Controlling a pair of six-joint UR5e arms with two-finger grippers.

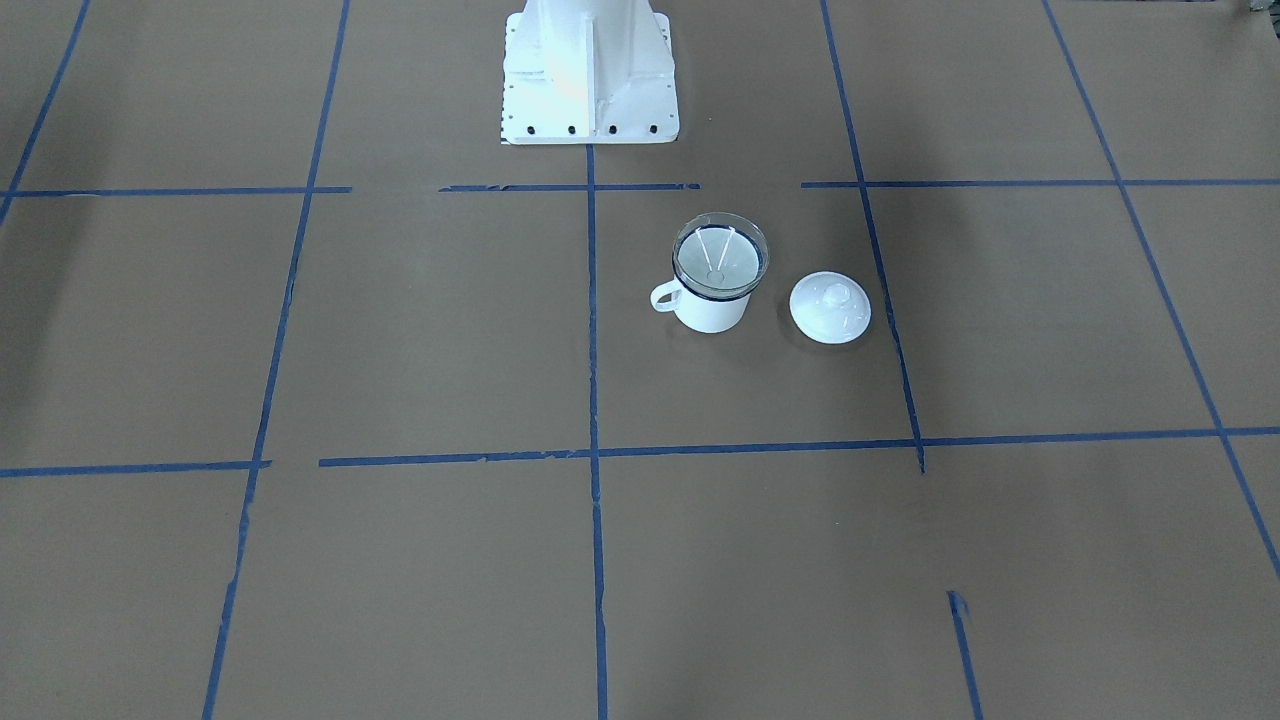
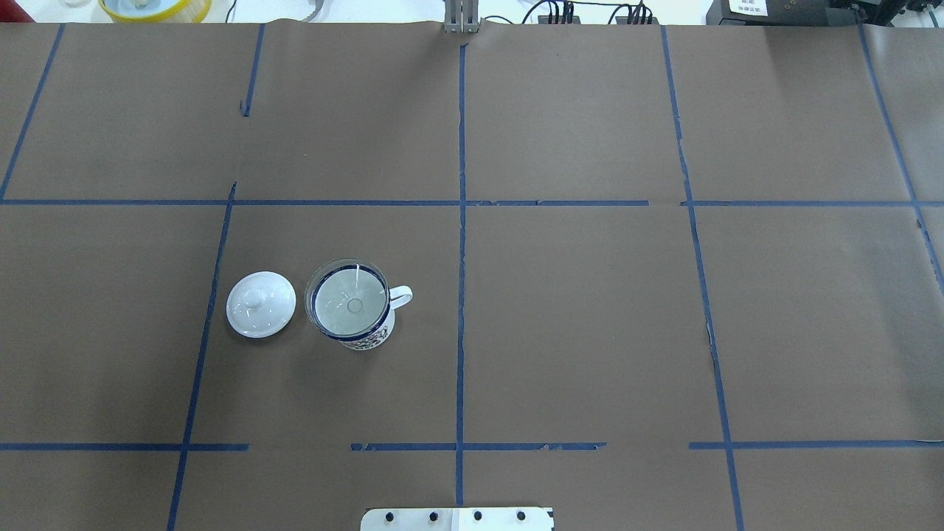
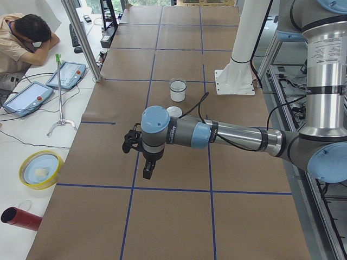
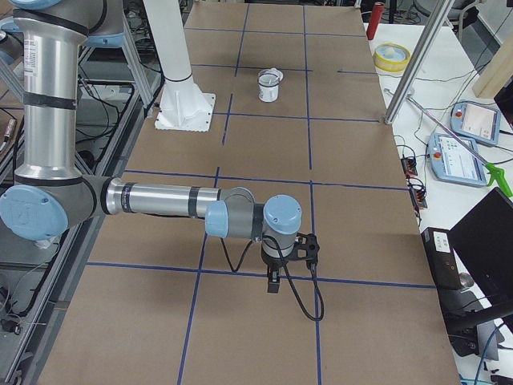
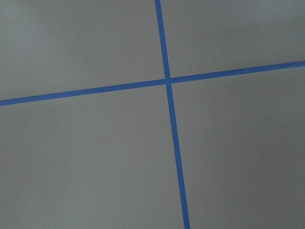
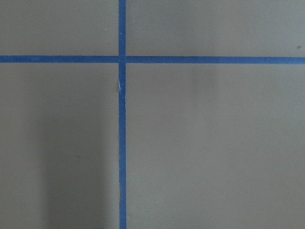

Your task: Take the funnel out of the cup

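The cup (image 1: 712, 305), a white enamel mug with a dark blue rim, stands on the brown table on my left side, near the base. The clear funnel (image 1: 720, 255) sits in its mouth, spout down. Both also show in the overhead view: the cup (image 2: 365, 338) and the funnel (image 2: 348, 299). The mug is small in the exterior left view (image 3: 178, 92) and the exterior right view (image 4: 270, 87). My left gripper (image 3: 130, 142) hangs over the table's left end, far from the cup. My right gripper (image 4: 309, 245) hangs over the right end. I cannot tell whether either is open or shut.
A white domed lid with a knob (image 1: 830, 308) lies beside the cup, away from its handle. The white robot base (image 1: 590, 75) stands behind the cup. A yellow bowl (image 3: 40, 169), a red cylinder (image 3: 19, 218) and an operator (image 3: 21, 38) are off the table.
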